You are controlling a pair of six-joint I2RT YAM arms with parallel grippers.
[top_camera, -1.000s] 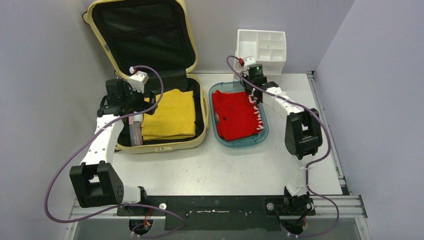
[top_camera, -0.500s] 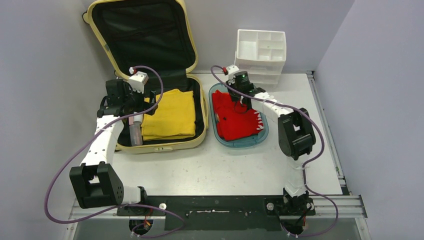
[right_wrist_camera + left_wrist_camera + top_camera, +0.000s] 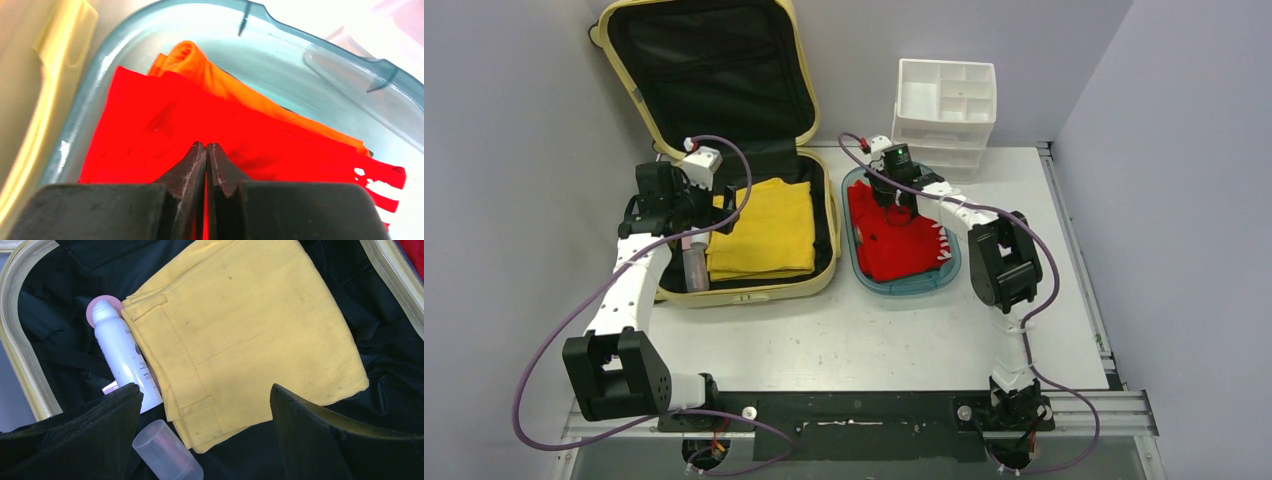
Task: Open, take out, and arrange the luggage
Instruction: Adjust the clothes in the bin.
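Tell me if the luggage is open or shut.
Open. The luggage has its lid raised upright, black lining showing, and a folded yellow cloth lies exposed in its base.

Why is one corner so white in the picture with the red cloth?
Right wrist view: bright light washes out the top right corner beyond the clear teal plastic tray, whose rim shines. Left wrist view: evenly lit, the folded yellow cloth looks sharp.
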